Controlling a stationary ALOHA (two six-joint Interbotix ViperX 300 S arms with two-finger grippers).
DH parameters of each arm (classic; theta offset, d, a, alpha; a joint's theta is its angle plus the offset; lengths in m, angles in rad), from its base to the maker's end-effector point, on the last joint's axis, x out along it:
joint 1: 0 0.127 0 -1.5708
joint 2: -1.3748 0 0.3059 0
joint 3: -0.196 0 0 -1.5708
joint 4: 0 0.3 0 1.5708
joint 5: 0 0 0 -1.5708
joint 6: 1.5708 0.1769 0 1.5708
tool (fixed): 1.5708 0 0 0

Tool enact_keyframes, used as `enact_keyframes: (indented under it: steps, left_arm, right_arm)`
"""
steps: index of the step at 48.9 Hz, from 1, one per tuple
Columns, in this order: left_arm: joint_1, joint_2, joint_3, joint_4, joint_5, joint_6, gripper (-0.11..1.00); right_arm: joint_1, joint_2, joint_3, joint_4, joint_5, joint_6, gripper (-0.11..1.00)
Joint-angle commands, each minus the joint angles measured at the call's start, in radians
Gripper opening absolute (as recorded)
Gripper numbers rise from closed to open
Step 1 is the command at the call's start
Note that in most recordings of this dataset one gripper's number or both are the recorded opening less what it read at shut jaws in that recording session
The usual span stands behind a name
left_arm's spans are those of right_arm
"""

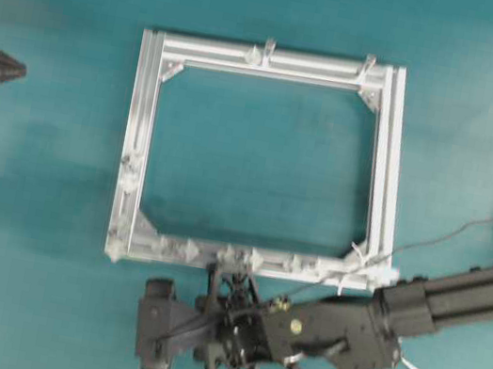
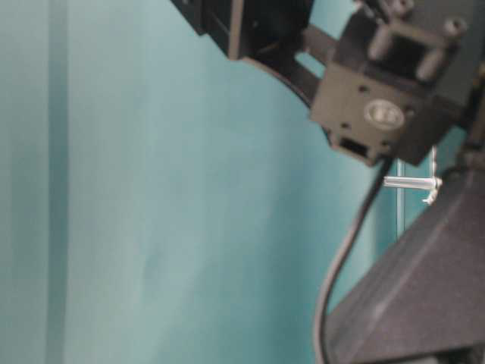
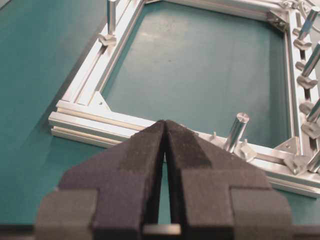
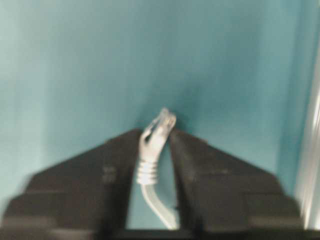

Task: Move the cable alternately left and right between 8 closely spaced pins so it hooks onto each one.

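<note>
The right end effector [image 4: 155, 150] pinches the cable [image 4: 150, 165] just behind its plug, low over the teal counter [image 1: 16, 297] beside the frame [image 1: 137, 127], while the left end effector [image 3: 165, 131] sits closed and empty near the frame's corner.

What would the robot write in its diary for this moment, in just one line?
right gripper: shut on cable, plug end up | left gripper: shut, holding nothing | frame: flat on table | cable on pins: cannot tell

The cable's plug [image 4: 155, 131] sits between the right end effector [image 4: 156, 137] fingers.
</note>
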Motion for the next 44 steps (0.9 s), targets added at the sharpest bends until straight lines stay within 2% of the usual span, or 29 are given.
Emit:
enact_keyframes:
  steps: [1,12,17,25,36,44]
  left_arm:
    - [-0.003,0.006,-0.008,0.003,-0.008,-0.009,0.00]
    - [-0.003,0.006,-0.008,0.003,-0.008,-0.009,0.00]
    - [-0.003,0.006,-0.008,0.003,-0.008,-0.009,0.00]
    - [-0.003,0.005,-0.008,0.003,-0.008,-0.009,0.00]
    - [-0.003,0.005,-0.008,0.003,-0.008,-0.009,0.00]
    - [-0.003,0.006,-0.008,0.003,-0.008,-0.009,0.00]
  right_arm:
    - [0.012,-0.023,-0.028,-0.002,0.012,0.000,0.16]
    - [0.032,-0.038,-0.051,-0.002,0.101,0.003,0.14]
    - [0.035,-0.058,-0.052,-0.002,0.150,0.049,0.14]
    - [0.038,-0.087,-0.043,-0.009,0.247,0.229,0.14]
    - [0.058,-0.144,0.006,-0.086,0.351,0.499,0.14]
    - [0.084,-0.218,0.075,-0.123,0.416,0.696,0.14]
